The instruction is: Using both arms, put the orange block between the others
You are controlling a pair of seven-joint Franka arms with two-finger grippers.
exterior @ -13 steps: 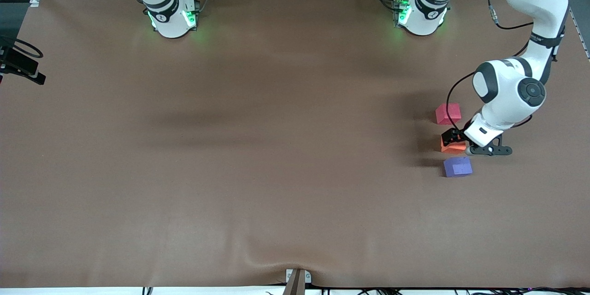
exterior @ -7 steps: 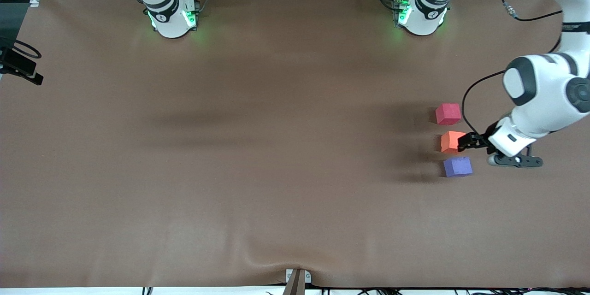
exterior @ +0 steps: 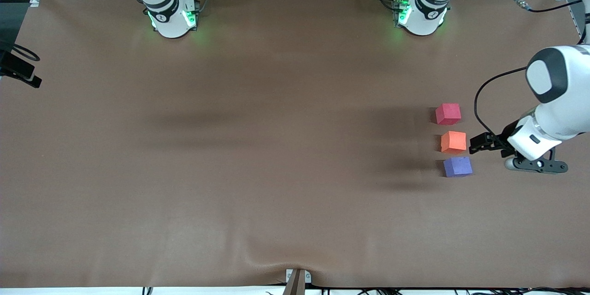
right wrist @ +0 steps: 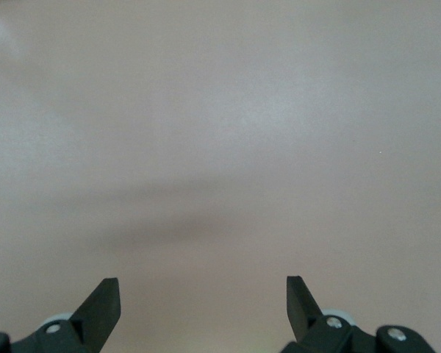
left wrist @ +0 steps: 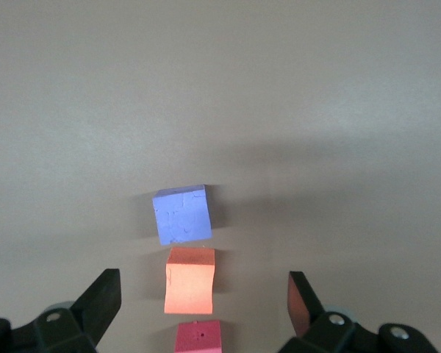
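The orange block [exterior: 453, 142] sits between the pinkish-red cube [exterior: 448, 114] and bluish-purple cube [exterior: 457, 166] near the table's [exterior: 276, 170] left-arm edge, the left gripper [exterior: 478, 144] empty, jaws apart, high above the blocks; the right gripper [right wrist: 202, 309] waits, jaws spread, over bare surface.

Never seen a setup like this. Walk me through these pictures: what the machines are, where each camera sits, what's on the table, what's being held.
Two white robot arms stand at a brown table. One picture looks down from high across it; the other two come from cameras on each arm's wrist. Three small cubes lie in a row toward the left arm's end: the pinkish-red cube, the orange block between, and the bluish-purple cube nearest the high camera. The left pincer is open high above the blocks, holding nothing. The right pincer is open over bare table, also empty.
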